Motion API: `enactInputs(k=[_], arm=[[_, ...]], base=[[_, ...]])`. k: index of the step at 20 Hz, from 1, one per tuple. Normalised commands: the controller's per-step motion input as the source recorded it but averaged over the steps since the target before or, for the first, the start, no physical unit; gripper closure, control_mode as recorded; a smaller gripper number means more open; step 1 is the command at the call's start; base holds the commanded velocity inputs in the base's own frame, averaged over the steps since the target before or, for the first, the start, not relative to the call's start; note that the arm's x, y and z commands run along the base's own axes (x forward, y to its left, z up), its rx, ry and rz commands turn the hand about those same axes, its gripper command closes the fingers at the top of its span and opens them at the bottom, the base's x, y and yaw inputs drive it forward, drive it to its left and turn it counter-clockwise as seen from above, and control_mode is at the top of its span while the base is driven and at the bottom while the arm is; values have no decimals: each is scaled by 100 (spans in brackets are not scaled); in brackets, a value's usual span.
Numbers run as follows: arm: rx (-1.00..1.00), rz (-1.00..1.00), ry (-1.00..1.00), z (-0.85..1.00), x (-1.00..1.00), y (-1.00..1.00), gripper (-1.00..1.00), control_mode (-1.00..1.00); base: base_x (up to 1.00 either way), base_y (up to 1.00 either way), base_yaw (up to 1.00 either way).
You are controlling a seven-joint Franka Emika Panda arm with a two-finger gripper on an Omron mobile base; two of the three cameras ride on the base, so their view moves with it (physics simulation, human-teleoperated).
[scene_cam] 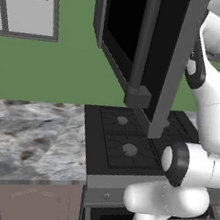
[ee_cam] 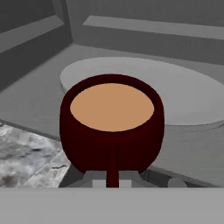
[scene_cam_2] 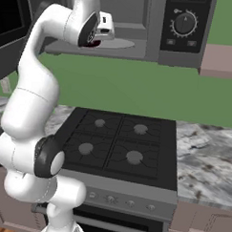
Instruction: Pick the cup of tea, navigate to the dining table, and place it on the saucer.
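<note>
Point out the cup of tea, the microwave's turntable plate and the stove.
cup of tea (ee_cam: 112,131): hand view, dark front wall.
turntable plate (ee_cam: 188,94): hand view, bare surface behind the cup.
stove (scene_cam_2: 117,145): right base view, black grate centre.

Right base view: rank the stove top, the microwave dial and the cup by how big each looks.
Largest to smallest, as they look in this view:
1. Stove top, by far the biggest.
2. Microwave dial.
3. Cup, a small maroon sliver at the hand; mostly hidden, so its rank is unsure.

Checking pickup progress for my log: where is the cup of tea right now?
The cup of tea sits at the gripper, up at the open microwave above the stove, just in front of its pale round turntable.
</note>
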Motion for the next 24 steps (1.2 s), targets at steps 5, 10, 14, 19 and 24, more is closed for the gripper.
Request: enactInputs(k=[5,10,14,19,24], arm=[[0,2,-13,0,-97,-19,100,-100],[0,2,-11,0,-100,-18,100,-100],[0,1,-7,0,-96,-8,100,-100],[0,0,-1,0,-79,0,100,-100],[0,0,-1,-3,-69,0,100,-100]], base=[[0,0,0],[0,0,0],[0,0,0],[0,0,0],[0,0,0]])
